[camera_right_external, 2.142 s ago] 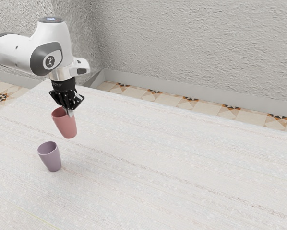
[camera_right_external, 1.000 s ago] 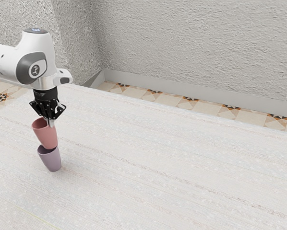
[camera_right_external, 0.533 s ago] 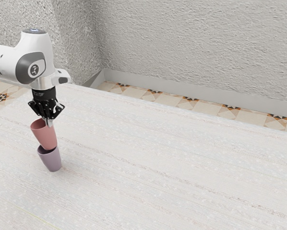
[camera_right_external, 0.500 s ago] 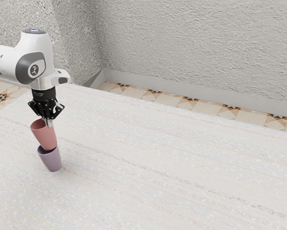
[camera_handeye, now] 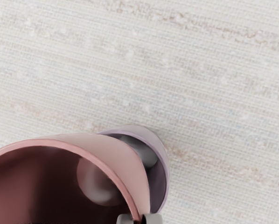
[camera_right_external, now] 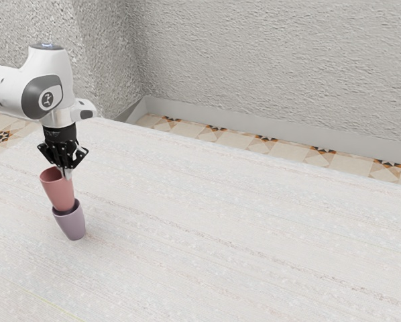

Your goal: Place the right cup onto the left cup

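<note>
in the exterior view, the gripper (camera_right_external: 68, 173) points down, above the two cups. its fingers are almost together, with only the thin wall of the pink cup (camera_right_external: 58, 193) between them, and so it has hold of this cup by the rim. the body of the pink cup hangs below the gripper, and a little to the exterior view's left of the fingertips. directly under this cup, farther down from the gripper, there is the purple cup (camera_right_external: 71, 225), which stands upright on the table (camera_right_external: 220, 235). the lower end of the pink cup is in the mouth of the purple cup, but most of its body is above the purple rim. the arm (camera_right_external: 47, 74) comes from the exterior view's left and is over the gripper. behind the gripper, past the table, are the floor tiles (camera_right_external: 266, 145) and the wall (camera_right_external: 274, 54).

in the wrist view, the two fingertips press the rim of the pink cup from two sides, one inside and one outside. the wide mouth of this cup opens beside the fingertips. the purple cup lies lower than the gripper, partly hidden behind the pink cup, and one part of its inside is visible. how deep the pink cup sits in it, i cannot tell.
</note>
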